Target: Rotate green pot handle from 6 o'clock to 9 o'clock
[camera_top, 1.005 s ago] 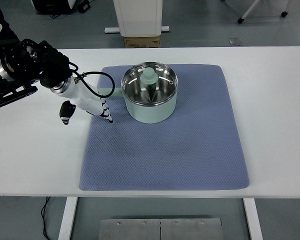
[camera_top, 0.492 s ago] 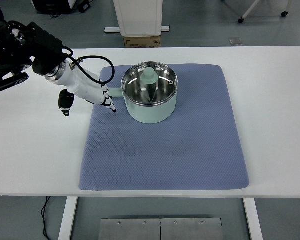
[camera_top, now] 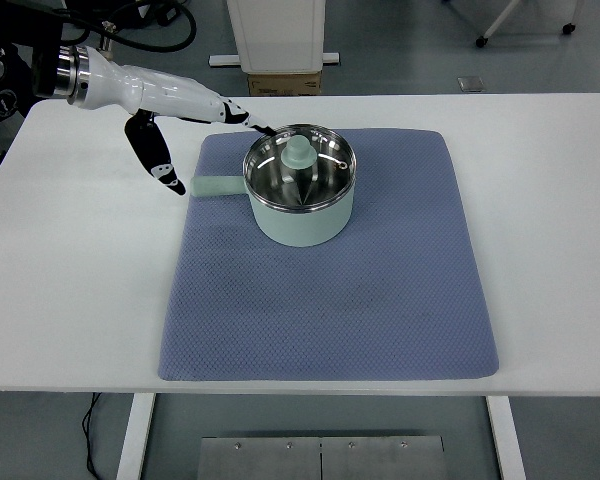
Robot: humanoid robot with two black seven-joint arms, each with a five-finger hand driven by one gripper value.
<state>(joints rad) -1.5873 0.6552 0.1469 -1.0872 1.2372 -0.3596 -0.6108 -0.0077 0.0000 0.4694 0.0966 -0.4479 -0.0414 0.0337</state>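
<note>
The green pot [camera_top: 301, 200], lidded with a glass lid [camera_top: 299, 168], stood on the blue mat [camera_top: 330, 290] toward its far edge. Its handle [camera_top: 218, 186] pointed left from the pot. The left hand [camera_top: 180, 110] hovered beyond the handle, fingers [camera_top: 242, 113] extended flat, thumb down, gripping nothing, clear of the pot.

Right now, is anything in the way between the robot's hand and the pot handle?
No. The left hand hovers open high up beyond the pot handle, with only empty air between them. The handle already points toward 9 o'clock.
</note>
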